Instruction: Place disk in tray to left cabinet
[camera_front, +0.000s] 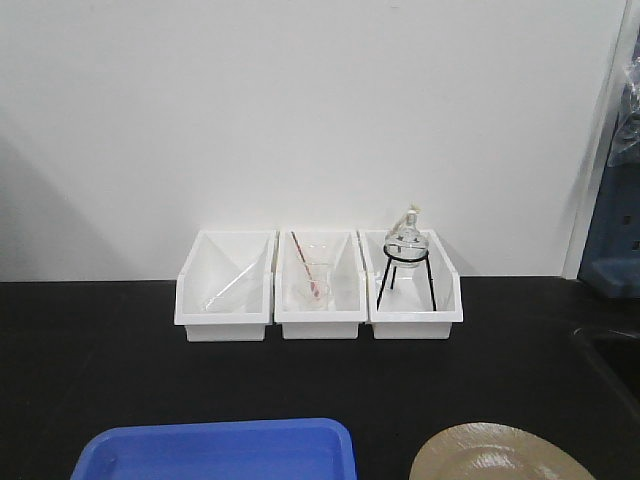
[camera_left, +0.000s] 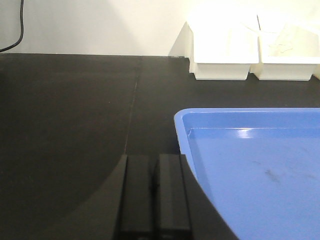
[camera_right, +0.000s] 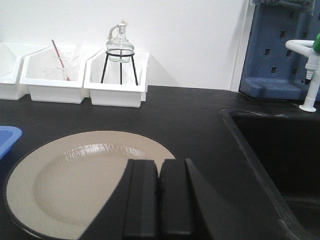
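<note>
The disk (camera_right: 75, 180), a tan plate with a thin black rim, lies flat on the black counter; its far edge shows at the bottom right of the front view (camera_front: 500, 455). My right gripper (camera_right: 159, 162) hovers over the disk's right edge, shut with nothing between the fingers. The blue tray (camera_left: 260, 165) lies on the counter to the disk's left, and it is empty in view (camera_front: 220, 450). My left gripper (camera_left: 153, 157) is shut and empty, just off the tray's left rim. The left cabinet is out of view.
Three white open-front bins (camera_front: 318, 290) stand against the back wall, holding glassware and a flask on a black tripod (camera_front: 405, 260). A black sink (camera_right: 280, 160) drops away right of the disk, with a white tap (camera_right: 310, 75) and blue pegboard (camera_right: 280, 50) behind.
</note>
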